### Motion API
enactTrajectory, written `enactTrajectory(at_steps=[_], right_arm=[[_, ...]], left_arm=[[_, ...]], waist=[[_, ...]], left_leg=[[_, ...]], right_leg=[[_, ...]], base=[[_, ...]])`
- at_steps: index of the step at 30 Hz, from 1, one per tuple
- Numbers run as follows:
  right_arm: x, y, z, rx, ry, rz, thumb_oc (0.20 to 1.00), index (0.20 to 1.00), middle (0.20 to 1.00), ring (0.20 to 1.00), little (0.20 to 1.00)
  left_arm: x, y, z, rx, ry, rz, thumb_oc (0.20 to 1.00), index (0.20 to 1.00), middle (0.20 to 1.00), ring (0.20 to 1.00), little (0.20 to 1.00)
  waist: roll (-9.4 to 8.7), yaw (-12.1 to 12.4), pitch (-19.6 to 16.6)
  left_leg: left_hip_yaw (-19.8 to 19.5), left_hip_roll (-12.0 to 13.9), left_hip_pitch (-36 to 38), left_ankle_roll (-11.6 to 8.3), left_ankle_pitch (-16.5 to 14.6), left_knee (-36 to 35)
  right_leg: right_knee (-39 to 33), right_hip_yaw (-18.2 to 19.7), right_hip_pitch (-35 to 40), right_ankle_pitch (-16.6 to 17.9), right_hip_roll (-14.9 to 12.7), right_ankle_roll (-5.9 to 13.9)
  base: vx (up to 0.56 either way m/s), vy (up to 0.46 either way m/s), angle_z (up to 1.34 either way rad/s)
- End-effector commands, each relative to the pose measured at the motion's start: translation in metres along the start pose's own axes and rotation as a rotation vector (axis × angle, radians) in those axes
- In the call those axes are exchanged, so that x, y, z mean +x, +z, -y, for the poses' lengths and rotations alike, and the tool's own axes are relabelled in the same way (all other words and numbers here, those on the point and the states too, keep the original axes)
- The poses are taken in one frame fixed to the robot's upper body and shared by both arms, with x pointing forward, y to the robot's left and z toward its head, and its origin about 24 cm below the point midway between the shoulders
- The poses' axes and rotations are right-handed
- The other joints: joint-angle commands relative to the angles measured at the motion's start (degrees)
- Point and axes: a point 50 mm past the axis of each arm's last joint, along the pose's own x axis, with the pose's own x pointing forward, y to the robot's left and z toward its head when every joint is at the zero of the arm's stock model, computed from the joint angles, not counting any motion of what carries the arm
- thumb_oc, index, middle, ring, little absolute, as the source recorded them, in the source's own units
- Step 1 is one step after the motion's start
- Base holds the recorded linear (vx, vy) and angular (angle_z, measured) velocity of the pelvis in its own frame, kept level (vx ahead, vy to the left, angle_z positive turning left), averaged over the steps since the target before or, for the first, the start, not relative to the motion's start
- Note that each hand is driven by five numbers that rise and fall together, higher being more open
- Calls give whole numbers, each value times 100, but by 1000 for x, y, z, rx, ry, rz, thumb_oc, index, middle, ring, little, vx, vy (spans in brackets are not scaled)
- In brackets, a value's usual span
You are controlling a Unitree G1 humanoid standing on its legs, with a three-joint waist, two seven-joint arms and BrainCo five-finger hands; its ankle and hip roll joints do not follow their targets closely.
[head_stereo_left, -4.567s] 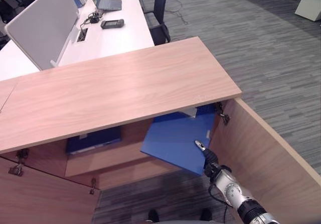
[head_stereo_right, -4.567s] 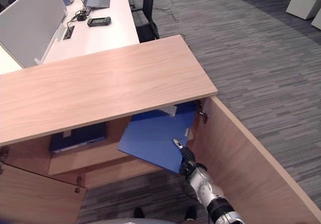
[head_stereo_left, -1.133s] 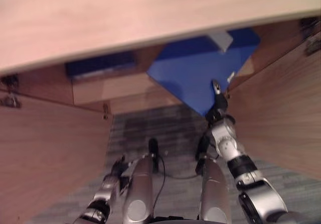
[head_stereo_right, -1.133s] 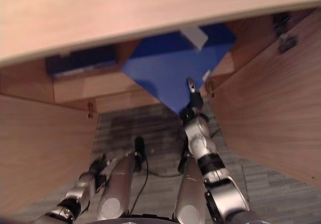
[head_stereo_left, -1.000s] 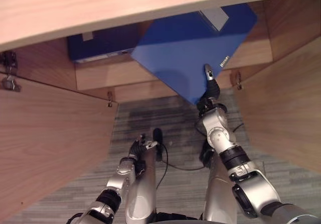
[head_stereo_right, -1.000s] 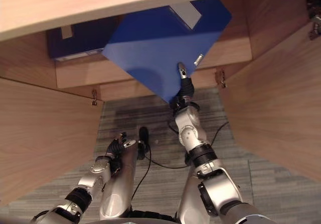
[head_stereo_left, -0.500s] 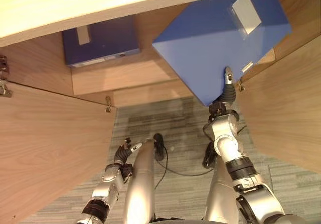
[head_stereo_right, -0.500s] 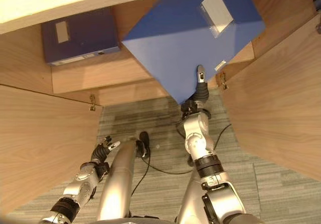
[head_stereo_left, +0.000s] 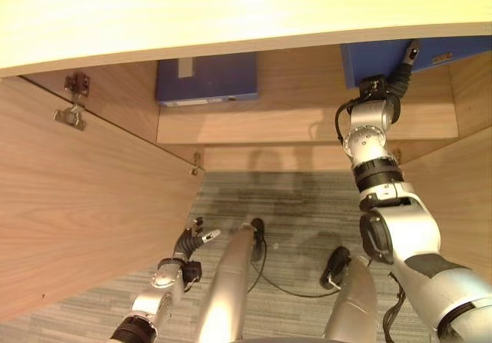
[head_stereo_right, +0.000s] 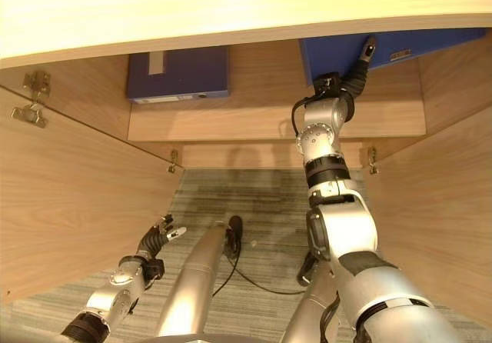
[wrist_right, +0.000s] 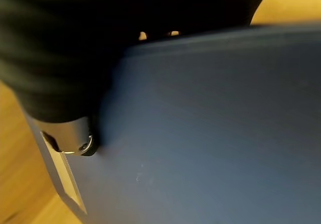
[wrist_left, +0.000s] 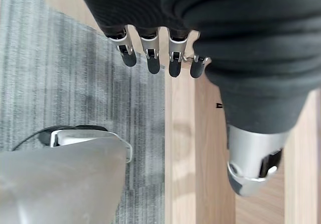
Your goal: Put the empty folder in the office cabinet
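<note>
Squared up now: blue folder (head_stereo_right: 388, 49), corner-out and tilted a moment ago, moving in over the cabinet shelf (head_stereo_right: 254, 120), long edge running across the opening, mostly tucked under the top. Right hand (head_stereo_right: 355, 70) clasping its near edge; left hand (head_stereo_left: 192, 243) hanging relaxed, fingers loose

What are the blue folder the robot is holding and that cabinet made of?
Blue folder: probably plastic-coated board; its face is smooth, evenly coloured, with a dull sheen in the right wrist view. The right hand grips it. Cabinet: looks like wood-grain laminate board; pale, regular grain, matte, with metal hinges.
</note>
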Motion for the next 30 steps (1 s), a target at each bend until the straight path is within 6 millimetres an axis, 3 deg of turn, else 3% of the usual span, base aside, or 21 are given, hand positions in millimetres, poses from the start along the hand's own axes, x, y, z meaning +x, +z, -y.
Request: enactTrajectory(at_steps=[1,6,14,22,30], right_arm=[[4,36,-32,1,142,101,200,200,200,200,200],[9,44,-30,-81,120,125,200,200,200,200,200],[10,47,-23,-26,86,143,200,200,200,200,200],[4,49,-31,27,131,173,200,200,200,200,200],[-2,47,-44,131,160,172,200,200,200,200,200]], left_arm=[[-4,9,-4,1,-11,51,1000,1000,1000,1000,1000],[-9,37,2,-30,-44,169,1000,1000,1000,1000,1000],[-21,80,13,-30,-95,361,1000,1000,1000,1000,1000],[-30,90,16,-66,-130,413,1000,1000,1000,1000,1000],[-32,89,9,-51,-115,401,1000,1000,1000,1000,1000]], waist=[[116,150,17],[261,317,266],[482,439,449],[554,472,456],[445,477,282]], left_leg=[[-581,-37,-283,66,-356,97],[-710,-153,-714,119,-433,430],[-796,-271,-1209,182,-547,826],[-734,-277,-1469,293,-749,1194],[-677,-276,-1410,306,-810,1145]], right_leg=[[-655,215,300,148,-138,-45],[-183,303,-129,-71,-287,-174],[405,468,-657,-322,-464,-308],[755,646,-1021,-400,-536,-372],[616,590,-916,-341,-539,-325]], base=[[0,-26,25],[1,-26,25],[18,-22,8],[28,22,1],[12,5,-2]])
